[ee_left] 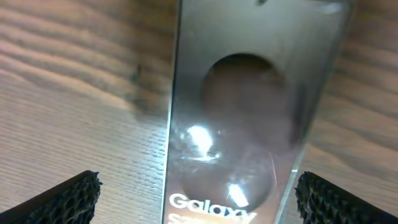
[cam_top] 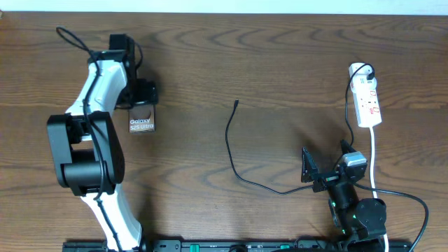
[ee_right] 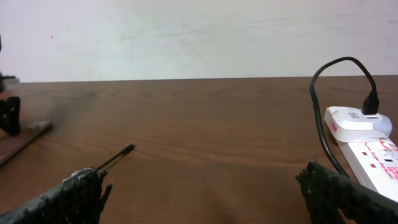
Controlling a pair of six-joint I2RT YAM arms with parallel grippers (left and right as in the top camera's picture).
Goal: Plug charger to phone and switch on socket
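Note:
The phone (cam_top: 142, 124) is a dark brown slab with white "Galaxy S25 Ultra" lettering, lying flat at the left. My left gripper (cam_top: 143, 105) hangs over its far end, open. In the left wrist view its fingers (ee_left: 198, 193) straddle the phone (ee_left: 249, 93) without gripping it. The charger cable (cam_top: 229, 150) snakes across the middle, its plug tip (cam_top: 236, 103) lying free on the table. Its other end enters a white adapter (cam_top: 361, 70) on the socket strip (cam_top: 369, 101) at the far right. My right gripper (cam_top: 325, 166) is open and empty, well above the table; its wrist view (ee_right: 202, 186) shows the tip (ee_right: 127, 149) and the strip (ee_right: 373, 152).
The strip's thick white cord (cam_top: 374, 164) runs down the right side past my right arm, and a black cable loops near the right arm's base (cam_top: 420, 210). The dark wooden table (cam_top: 280, 56) ends at a pale wall at the back.

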